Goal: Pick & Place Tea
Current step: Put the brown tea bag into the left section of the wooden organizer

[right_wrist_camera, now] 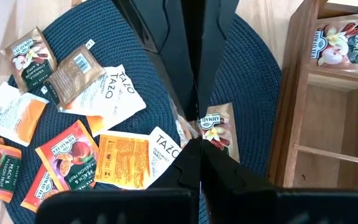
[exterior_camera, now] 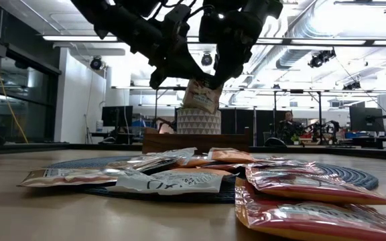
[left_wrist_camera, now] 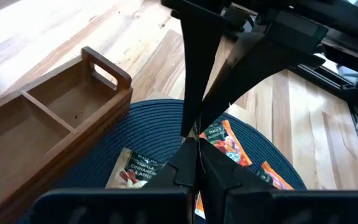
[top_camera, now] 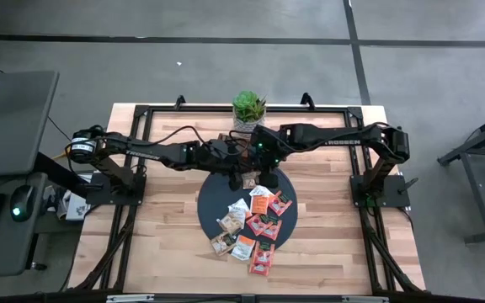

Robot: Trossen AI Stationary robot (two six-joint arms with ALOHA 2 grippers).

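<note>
One tan-brown tea sachet (exterior_camera: 202, 96) is up in the air over the far part of the dark round mat (top_camera: 213, 198), between both grippers. My left gripper (top_camera: 236, 178) comes from the table's left and my right gripper (top_camera: 268, 178) from its right; both are shut on this sachet. Several other sachets (top_camera: 255, 223), orange-red, tan and white, lie flat in a loose heap on the mat's near half. The wooden compartment tray (left_wrist_camera: 55, 118) stands beyond the mat; one sachet (right_wrist_camera: 344, 43) lies in a compartment of it. My left gripper (left_wrist_camera: 197, 163) pinches the tan sachet between its two fingers at one edge (right_wrist_camera: 185, 124), which its own wrist view shows only edge-on. The fingers slant down from the table's left. The sachet is lifted clear and stands roughly upright. My right gripper (right_wrist_camera: 194, 149) pinches the same sachet between its two fingers at the edge (right_wrist_camera: 211, 138) opposite the left gripper's fingers. It comes slanting down from the table's right. The sachet shows nearly edge-on beside the fingertips, clear of the mat.
A potted plant in a white patterned pot (top_camera: 248, 108) stands at the table's far edge behind the tray. The black frame rails (top_camera: 141, 160) run along the table's sides. Bare wood (top_camera: 154, 244) lies left and right of the mat.
</note>
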